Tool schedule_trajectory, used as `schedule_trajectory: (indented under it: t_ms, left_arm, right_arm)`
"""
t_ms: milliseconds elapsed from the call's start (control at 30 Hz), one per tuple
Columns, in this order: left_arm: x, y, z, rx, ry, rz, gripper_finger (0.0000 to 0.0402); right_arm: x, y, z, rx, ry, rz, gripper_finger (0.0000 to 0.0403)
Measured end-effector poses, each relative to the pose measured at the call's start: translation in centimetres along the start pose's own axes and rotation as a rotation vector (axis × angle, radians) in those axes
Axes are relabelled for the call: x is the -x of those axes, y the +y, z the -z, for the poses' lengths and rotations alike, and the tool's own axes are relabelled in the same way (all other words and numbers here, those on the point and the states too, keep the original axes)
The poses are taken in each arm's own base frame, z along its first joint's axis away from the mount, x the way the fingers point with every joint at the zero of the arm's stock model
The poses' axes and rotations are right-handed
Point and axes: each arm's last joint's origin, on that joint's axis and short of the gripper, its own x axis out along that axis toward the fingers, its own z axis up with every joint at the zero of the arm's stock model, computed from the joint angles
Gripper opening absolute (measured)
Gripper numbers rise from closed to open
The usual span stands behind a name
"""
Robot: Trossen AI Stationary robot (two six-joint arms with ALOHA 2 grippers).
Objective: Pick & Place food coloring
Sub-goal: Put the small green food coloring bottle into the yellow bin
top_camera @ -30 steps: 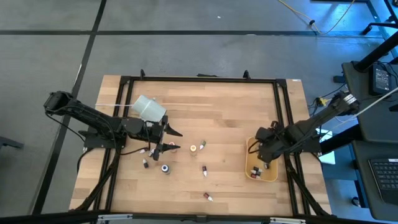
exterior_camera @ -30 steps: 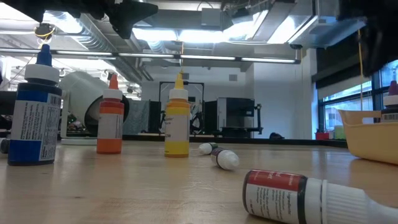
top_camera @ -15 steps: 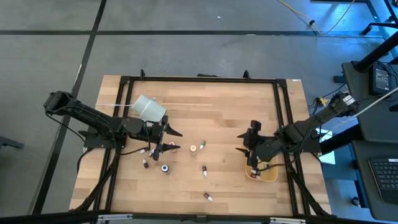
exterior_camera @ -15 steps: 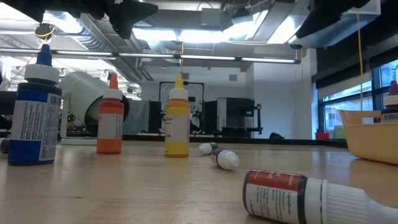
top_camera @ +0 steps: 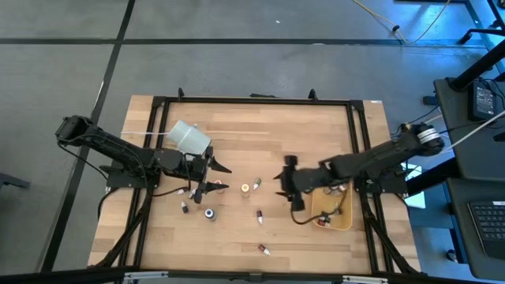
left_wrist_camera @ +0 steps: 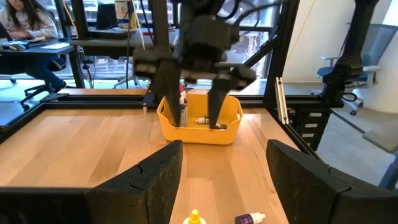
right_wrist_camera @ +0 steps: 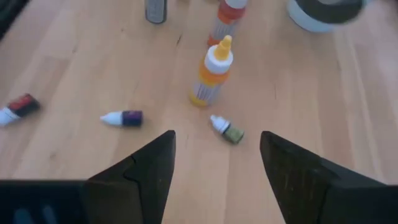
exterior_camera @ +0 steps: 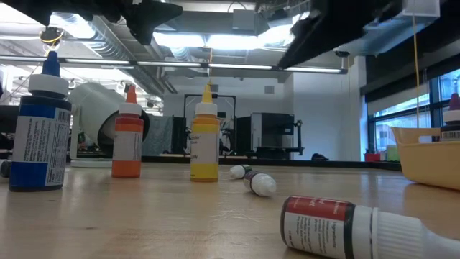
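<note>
Several small food coloring bottles are scattered mid-table. A yellow one [right_wrist_camera: 211, 73] and an orange one [right_wrist_camera: 226, 15] stand upright on their bases. A dark one [right_wrist_camera: 227, 132], a purple one [right_wrist_camera: 123, 117] and a red one [right_wrist_camera: 15, 107] lie on their sides. More bottles sit in the tan tray [top_camera: 334, 213]. My right gripper [top_camera: 282, 183] hangs open above the table between the tray and the yellow bottle [top_camera: 245, 188], tipped downward, holding nothing. At the left my left gripper [top_camera: 224, 177] is held level and open over the bottles there, with nothing in it.
A white cup [top_camera: 189, 137] lies on its side at the far left of the table. A blue bottle [exterior_camera: 39, 129] stands close to the low camera, and a red bottle [exterior_camera: 338, 226] lies near the front edge. A black frame [top_camera: 359, 134] borders the table.
My right gripper has left the spot above the tray and swung toward the table's left, out over the middle, toward the yellow bottle. It has rolled about its own axis and tipped downward, and stayed open. The bottles have not moved.
</note>
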Motion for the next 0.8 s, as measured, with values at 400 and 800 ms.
schedule_trajectory:
  t_ms: [400,800]
  left_arm:
    - [0.0,0.0,0.0,0.000,0.001,0.000,0.0227]
    - [0.0,0.0,0.2,-0.002,0.016,-0.001,0.0226]
  right_arm:
    - [-8.8,-4.8,2.3,0.019,0.031,-0.108,0.0236]
    - [-13.3,-6.2,3.7,0.031,0.093,-0.231,0.0236]
